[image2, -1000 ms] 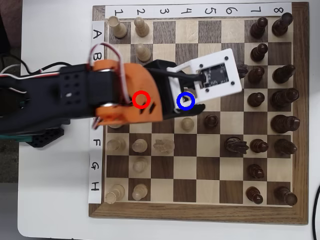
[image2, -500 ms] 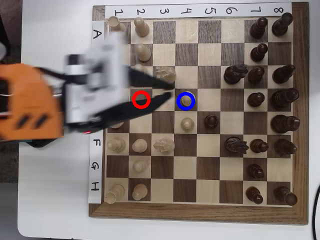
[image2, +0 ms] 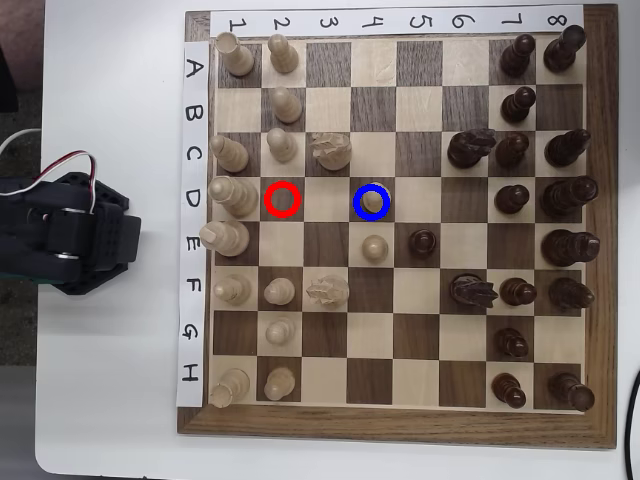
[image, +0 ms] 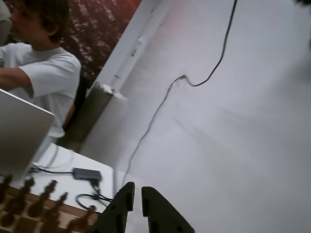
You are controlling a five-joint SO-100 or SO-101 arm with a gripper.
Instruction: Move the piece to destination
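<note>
Arm being pulled clear off the chessboard | piece being left inside destination — move judged complete | gripper being held nearly closed — empty

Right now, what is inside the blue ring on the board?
In the overhead view the blue ring encloses one pale pawn, standing on its dark square. The square itself is mostly covered by the pawn. The red ring holds no piece.
</note>
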